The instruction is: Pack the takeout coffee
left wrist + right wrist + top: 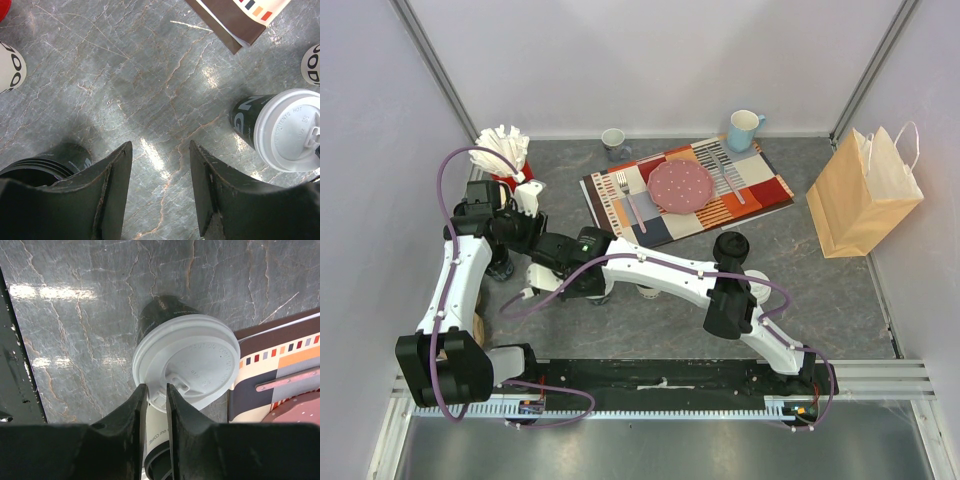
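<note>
The black cup with a white lid stands upright on the grey table beside the placemat's corner. It also shows at the right of the left wrist view. The cream-white cup with a black lid stands next to it, seen through the slit between my right jaws. My right gripper hovers above both cups with its jaws almost together and nothing between them. My left gripper is open and empty over bare table, left of the black cup. In the top view my arms hide the black cup.
A brown paper bag stands at the right. A striped placemat holds a pink plate, a fork and a knife. Two mugs stand behind it. A stack of black spare cups and a white cup are at the left.
</note>
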Robot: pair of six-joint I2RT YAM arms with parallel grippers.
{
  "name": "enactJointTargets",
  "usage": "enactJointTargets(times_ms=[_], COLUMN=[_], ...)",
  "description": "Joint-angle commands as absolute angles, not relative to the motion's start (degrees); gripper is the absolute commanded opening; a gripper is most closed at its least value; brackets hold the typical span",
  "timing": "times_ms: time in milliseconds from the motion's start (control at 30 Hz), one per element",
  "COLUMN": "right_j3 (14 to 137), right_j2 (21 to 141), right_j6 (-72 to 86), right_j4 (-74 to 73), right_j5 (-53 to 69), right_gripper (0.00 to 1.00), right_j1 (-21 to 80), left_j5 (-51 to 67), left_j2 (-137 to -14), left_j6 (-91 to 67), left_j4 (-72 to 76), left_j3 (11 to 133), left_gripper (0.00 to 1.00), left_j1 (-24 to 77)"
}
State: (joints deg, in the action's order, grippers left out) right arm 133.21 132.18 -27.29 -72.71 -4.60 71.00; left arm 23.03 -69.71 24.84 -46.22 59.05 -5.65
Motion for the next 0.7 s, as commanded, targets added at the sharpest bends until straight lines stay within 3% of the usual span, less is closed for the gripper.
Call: enactJointTargets(times_ms=[0,333,667], right_j3=[135.4,136.1,135.4], right_j2=[132.3,130.8,126.3], right_j6=[-27.2,-26.5,-25.1], right_j4=[-72.2,-71.8,-67.6], right_j5=[-4.9,-3.9,-1.0], right_gripper=[0.29,0.48,0.58], right_j1=[70.7,70.8,70.8], left_j5=[24.5,25.9,31.8], left_j2=[-69.3,-69.4,-69.6], left_j6=[27.0,26.8,25.8], left_j4=[-45.8,-45.9,-47.7], left_j3=[59.0,59.2,61.2], left_gripper=[0.56,0.56,0.57], left_j1=[-5.9,-5.9,-5.8])
